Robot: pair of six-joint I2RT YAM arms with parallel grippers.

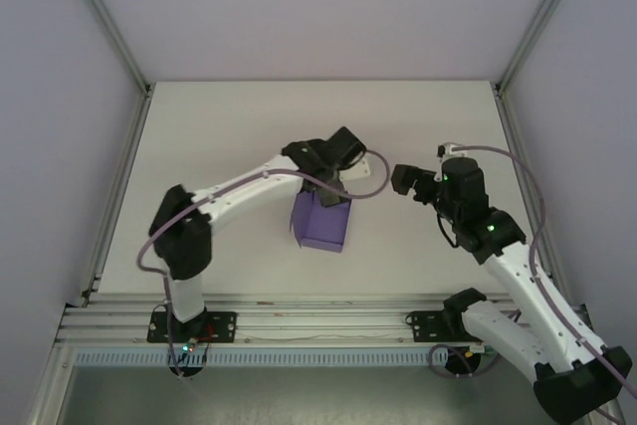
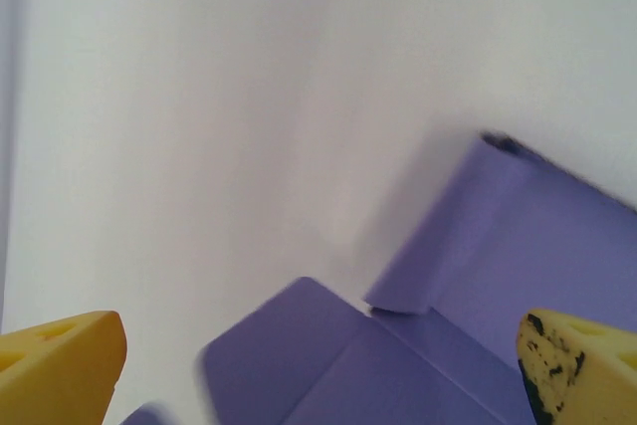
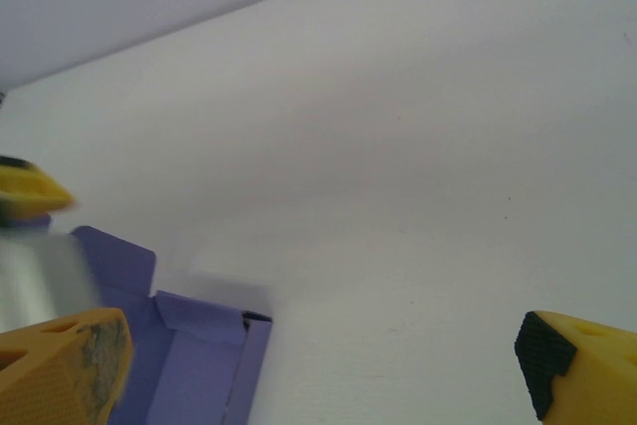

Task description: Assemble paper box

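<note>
The paper box [image 1: 320, 223] is a purple card piece, partly folded, with walls raised, standing on the white table in the middle. My left gripper [image 1: 334, 193] hovers over its far edge. In the left wrist view the yellow fingers [image 2: 62, 365] stand wide apart and open, with a flat flap and a raised wall of the paper box [image 2: 428, 345] below and between them, touching neither. My right gripper [image 1: 400, 181] is open just right of the box. In its wrist view a folded corner of the paper box [image 3: 194, 350] lies at the lower left, beside one yellow finger [image 3: 60, 370].
The white table [image 1: 229, 126] is walled by pale panels, with metal posts at its back corners. An aluminium rail [image 1: 318, 323] runs along the near edge and holds both arm bases. One finger of the left gripper [image 3: 28, 193] shows at the left edge of the right wrist view.
</note>
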